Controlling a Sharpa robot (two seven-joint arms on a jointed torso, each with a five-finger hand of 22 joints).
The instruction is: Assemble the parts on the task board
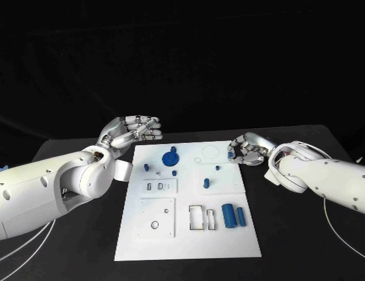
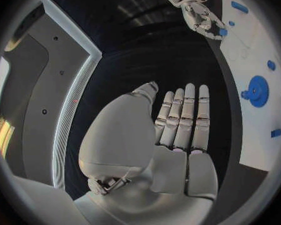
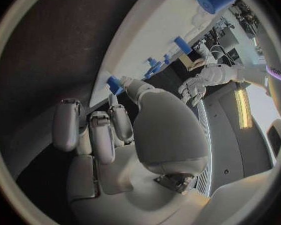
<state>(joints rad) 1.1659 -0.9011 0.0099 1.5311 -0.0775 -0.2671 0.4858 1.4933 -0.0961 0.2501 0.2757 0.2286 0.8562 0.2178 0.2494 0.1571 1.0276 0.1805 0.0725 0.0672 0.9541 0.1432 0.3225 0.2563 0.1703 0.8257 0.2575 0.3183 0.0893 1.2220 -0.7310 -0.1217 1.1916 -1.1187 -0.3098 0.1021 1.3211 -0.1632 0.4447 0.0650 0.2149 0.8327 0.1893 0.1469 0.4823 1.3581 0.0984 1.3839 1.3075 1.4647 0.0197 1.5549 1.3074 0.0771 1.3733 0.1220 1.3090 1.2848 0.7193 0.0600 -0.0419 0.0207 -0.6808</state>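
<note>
Head view: my left hand (image 1: 138, 129) hovers open and empty beside the board (image 1: 187, 234), my right hand (image 1: 248, 149) is part open around a small blue part (image 3: 115, 84) at its far edge, other parts (image 1: 230, 215) await assembly.

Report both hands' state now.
Left hand: open, fingers straight, holding nothing.
Right hand: part open around a small blue part at the white task board's edge.

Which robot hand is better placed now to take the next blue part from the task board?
Probably the right robot hand: it sits at the task board's far right edge with a small blue part at its fingertips. The left robot hand hangs open beyond the board's far left corner.
</note>
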